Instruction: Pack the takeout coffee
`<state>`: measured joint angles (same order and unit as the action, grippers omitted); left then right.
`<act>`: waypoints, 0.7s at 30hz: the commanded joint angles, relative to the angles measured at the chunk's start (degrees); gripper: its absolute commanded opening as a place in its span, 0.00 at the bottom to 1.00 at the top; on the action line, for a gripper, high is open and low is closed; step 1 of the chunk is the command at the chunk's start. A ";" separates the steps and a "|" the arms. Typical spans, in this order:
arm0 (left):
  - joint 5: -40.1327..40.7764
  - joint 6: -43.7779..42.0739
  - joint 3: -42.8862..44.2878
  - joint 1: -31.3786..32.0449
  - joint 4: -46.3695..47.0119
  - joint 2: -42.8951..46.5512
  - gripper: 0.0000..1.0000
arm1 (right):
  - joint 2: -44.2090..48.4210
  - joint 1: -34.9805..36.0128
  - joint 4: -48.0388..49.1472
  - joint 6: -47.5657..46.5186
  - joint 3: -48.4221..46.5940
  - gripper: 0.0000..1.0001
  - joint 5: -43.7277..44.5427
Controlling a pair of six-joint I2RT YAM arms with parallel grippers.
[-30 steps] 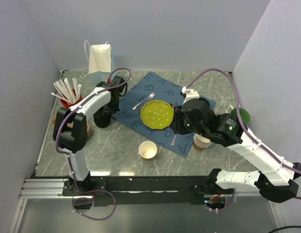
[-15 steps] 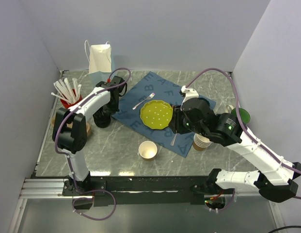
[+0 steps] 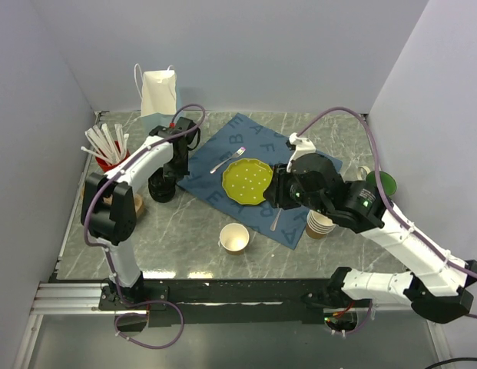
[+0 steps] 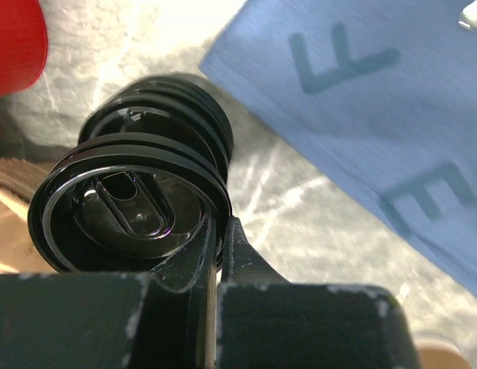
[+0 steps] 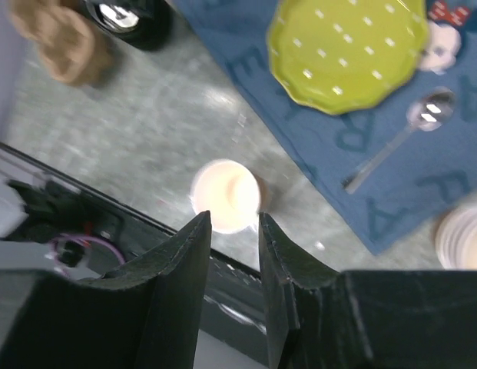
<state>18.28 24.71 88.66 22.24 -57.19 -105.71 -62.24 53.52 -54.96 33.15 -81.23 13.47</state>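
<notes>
No lidded takeout coffee shows in any view. A single lidless tan paper cup [image 3: 234,238] stands near the table's front, and it also shows below my right gripper in the wrist view [image 5: 225,196]. My right gripper [image 5: 234,223] hangs open and empty above it, near the yellow plate [image 3: 248,181]. My left gripper [image 4: 217,238] is shut on the rim of the top black lid [image 4: 127,204]. That lid sits tilted over the stack of black lids [image 4: 173,115], which stands left of the blue cloth [image 3: 161,188].
A white paper bag [image 3: 159,92] stands at the back left. A red cup of white straws [image 3: 107,150] is by the left wall. The blue letter cloth [image 3: 299,154] carries the plate, a fork [image 3: 226,160] and a spoon [image 3: 276,221]. Stacked tan cups [image 3: 319,223] stand at its right.
My left gripper's jaws have closed onto the top lid's rim. My right gripper has drifted slightly toward the back, still open.
</notes>
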 commanded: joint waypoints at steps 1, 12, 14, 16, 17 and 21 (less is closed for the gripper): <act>-5.62 1.65 4.33 0.00 -2.31 6.74 0.01 | 2.82 -4.99 11.96 1.04 5.62 0.40 -6.07; -11.78 6.40 -2.35 -4.04 5.33 15.88 0.01 | -19.37 -21.35 32.72 10.44 3.90 0.39 -41.33; -12.13 6.58 -4.54 -5.09 6.82 17.37 0.01 | -23.79 -21.09 34.12 12.02 0.03 0.39 -42.39; -13.70 6.84 -6.21 -7.12 8.14 18.43 0.01 | -30.03 -20.65 34.92 13.69 -3.47 0.38 -43.53; -14.67 6.93 -8.05 -7.82 9.80 19.39 0.01 | -32.05 -20.21 35.18 14.22 -4.45 0.38 -44.06; -17.76 6.49 -10.96 -10.98 12.10 20.81 0.01 | -40.75 -18.54 35.89 15.72 -8.85 0.38 -44.94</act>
<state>4.62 30.52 79.68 13.58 -49.60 -87.83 -98.19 33.15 -22.85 45.95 -84.49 -28.03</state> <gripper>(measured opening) 0.039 0.383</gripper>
